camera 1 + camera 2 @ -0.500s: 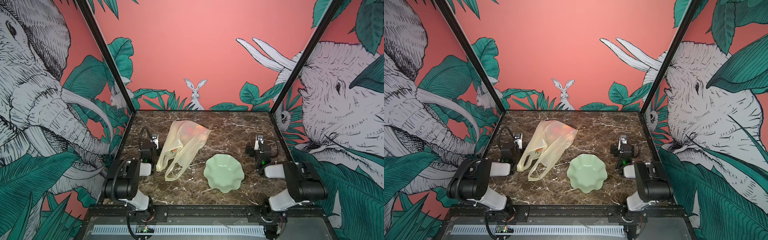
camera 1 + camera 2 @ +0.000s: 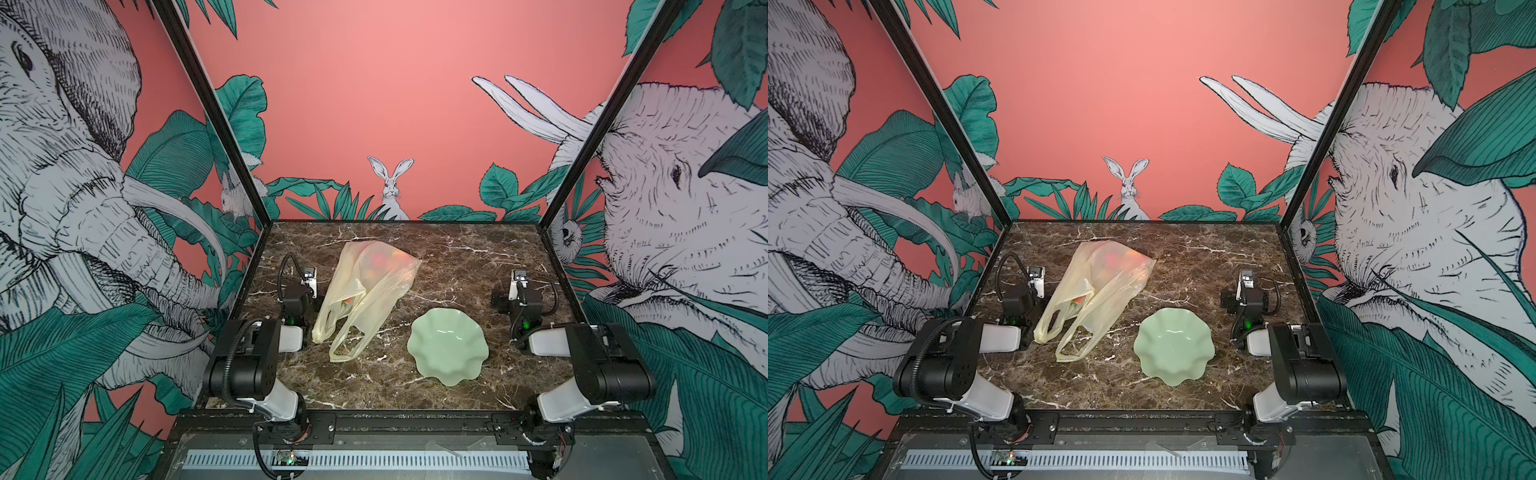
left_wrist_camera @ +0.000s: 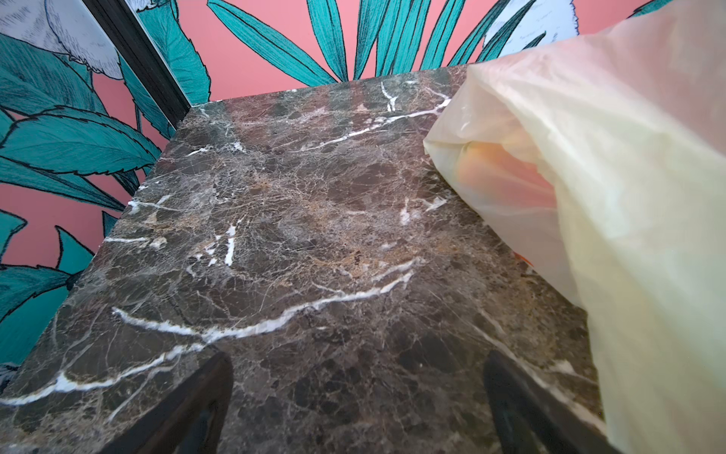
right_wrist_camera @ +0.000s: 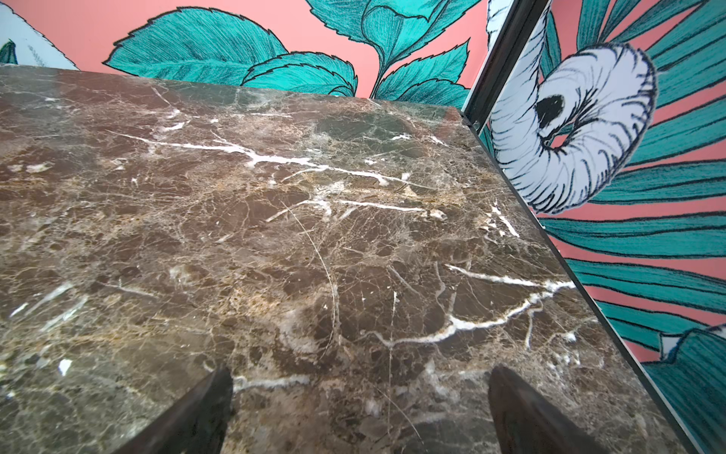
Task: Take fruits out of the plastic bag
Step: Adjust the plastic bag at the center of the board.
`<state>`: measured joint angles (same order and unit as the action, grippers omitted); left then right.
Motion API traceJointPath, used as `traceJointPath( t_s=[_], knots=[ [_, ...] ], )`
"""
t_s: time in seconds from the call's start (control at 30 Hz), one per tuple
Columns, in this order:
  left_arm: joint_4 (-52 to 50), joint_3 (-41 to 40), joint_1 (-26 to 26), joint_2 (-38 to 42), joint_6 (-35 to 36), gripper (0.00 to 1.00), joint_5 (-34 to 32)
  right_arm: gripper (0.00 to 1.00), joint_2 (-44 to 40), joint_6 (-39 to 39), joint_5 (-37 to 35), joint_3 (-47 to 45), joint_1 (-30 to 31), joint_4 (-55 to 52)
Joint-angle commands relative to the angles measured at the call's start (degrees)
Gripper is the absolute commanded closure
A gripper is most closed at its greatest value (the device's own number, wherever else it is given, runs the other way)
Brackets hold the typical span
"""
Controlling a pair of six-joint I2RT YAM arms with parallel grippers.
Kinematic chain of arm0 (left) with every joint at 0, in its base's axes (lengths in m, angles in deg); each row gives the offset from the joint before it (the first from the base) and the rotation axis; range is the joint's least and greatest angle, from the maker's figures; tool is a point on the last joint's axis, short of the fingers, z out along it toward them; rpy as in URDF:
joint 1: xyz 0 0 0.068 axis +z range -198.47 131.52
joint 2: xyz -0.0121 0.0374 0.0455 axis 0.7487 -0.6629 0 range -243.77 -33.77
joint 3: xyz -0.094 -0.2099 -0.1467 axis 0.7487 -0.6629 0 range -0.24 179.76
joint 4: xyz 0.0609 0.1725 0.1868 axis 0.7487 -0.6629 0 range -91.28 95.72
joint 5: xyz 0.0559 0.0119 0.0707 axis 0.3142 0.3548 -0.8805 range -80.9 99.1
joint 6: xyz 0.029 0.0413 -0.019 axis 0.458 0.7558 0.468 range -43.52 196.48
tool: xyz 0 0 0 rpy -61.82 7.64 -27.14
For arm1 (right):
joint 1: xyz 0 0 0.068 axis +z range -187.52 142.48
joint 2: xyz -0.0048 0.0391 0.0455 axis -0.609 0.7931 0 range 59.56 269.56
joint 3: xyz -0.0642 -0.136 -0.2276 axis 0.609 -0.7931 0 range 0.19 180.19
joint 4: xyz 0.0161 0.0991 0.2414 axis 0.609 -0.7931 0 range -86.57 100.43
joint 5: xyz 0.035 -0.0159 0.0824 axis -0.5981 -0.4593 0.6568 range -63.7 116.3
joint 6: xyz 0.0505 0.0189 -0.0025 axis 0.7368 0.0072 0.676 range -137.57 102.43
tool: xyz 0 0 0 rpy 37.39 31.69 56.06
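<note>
Marble tabletop (image 2: pixel 465 257) fills the lower middle of both top views, dark brown with white veins. On its left-centre part we see the plastic bag (image 2: pixel 365 291), cream-yellow and translucent, lying slantwise. Its full, closed end points far and right, and its two handle loops (image 2: pixel 347 349) lie toward the near edge. The fruits (image 2: pixel 384 262) are inside it, showing as red and orange blurs through the film at the far end. One more reddish piece shows at the mouth by the loops; we cannot count them. A pale green wavy-rimmed dish (image 2: pixel 1173 351) sits right of the loops, near the bag but apart from it. The left gripper (image 2: pixel 310 280) stands just beside the bag's left edge. The right gripper (image 2: pixel 519 282) is at the right side of the table, well apart from the bag and beyond the dish.

In the left wrist view we find that gripper's two dark fingers (image 3: pixel 196 408) spread wide, with only bare marble between them and nothing held. The bag rises close on their right in the scene; we cannot tell whether it touches a finger. A peach-red glow shows through the film.

In the right wrist view the fingers (image 4: pixel 188 416) stand equally wide over bare marble, gripping nothing.
</note>
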<state>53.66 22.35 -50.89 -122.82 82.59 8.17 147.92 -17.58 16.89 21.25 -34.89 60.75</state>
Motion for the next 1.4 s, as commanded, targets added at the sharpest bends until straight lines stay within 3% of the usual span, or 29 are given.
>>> traceJointPath(
  t_s=[0.0,0.43,0.53,0.63,0.73,0.8,1.07,1.37],
  knots=[
    [1.5,1.2,0.0,0.1,0.8,0.01,0.0,0.01,0.4,0.4,0.1,1.0,-0.2,2.4],
    [1.8,1.1,0.1,0.1,0.8,0.01,0.1,0.01,0.2,0.5,0.5,1.1,-0.2,2.2],
    [0.2,1.7,0.0,1.9,2.9,0.07,5.2,0.02,-4.3,0.8,-1.0,2.3,-0.2,-3.5],
    [-13.9,6.2,0.0,9.2,0.9,0.11,-0.3,0.05,-11.9,1.4,-2.7,6.2,-0.3,-16.4],
    [-25.8,10.7,0.0,15.6,-0.1,0.13,-6.3,0.05,-16.6,1.9,-1.8,7.0,-0.3,-16.5],
    [-30.9,13.1,0.0,19.6,-0.9,0.13,-7.8,0.06,-19.8,3.8,0.5,10.4,-0.3,-22.0],
    [-59.1,25.3,0.0,32.5,-6.8,0.19,-3.1,0.18,-21.5,11.4,19.6,32.3,2.0,-51.8],
    [-98.5,40.8,-0.1,38.1,-16.2,0.25,8.3,0.21,-18.4,1.2,27.3,51.3,22.7,-80.2]
  ],
)
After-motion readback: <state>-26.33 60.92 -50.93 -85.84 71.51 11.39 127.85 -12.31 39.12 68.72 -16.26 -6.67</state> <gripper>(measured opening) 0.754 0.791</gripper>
